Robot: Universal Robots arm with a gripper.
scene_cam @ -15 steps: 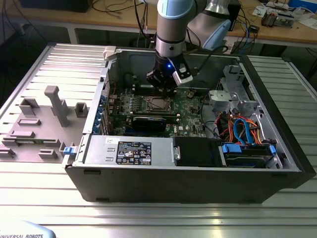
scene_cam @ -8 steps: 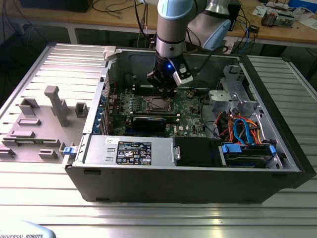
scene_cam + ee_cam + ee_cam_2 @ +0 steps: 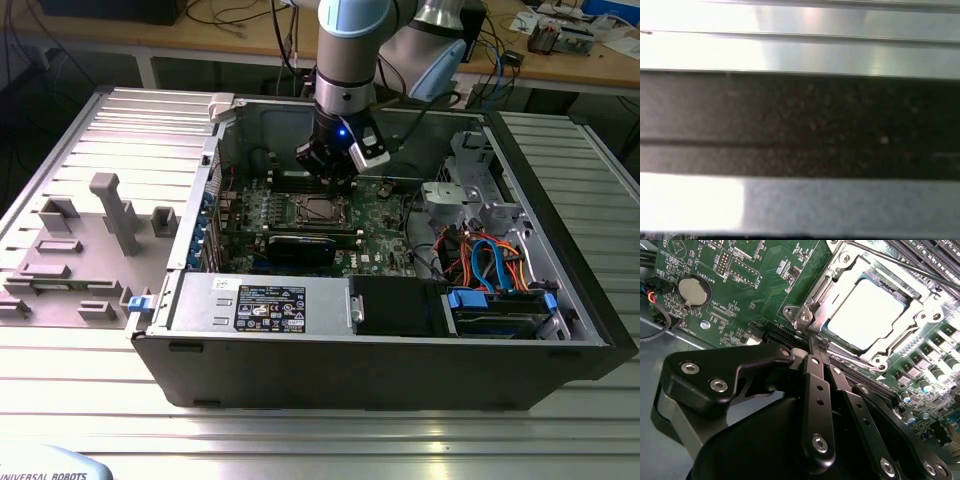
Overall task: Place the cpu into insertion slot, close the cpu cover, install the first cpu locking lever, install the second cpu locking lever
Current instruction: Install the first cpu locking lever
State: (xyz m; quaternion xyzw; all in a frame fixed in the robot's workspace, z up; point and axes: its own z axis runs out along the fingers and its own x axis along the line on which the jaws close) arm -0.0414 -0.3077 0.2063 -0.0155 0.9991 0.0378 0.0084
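In the exterior view I see the gripper (image 3: 336,180) just above the insertion slot (image 3: 318,209). In the second wrist view its fingers (image 3: 816,385) are pressed together, tips beside the cpu cover (image 3: 832,300) over the seated cpu (image 3: 867,312).

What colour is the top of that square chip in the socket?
Plain silver-grey, glaring bright under the light; the cpu shows best in the second wrist view.

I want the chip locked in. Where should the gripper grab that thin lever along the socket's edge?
Probably on the lever's straight rod, pinched across its thin width and coming from above. It stands raised at an angle, with the memory slots close beside it, so a sideways approach looks cramped. The gripper sits near another corner of the cover.
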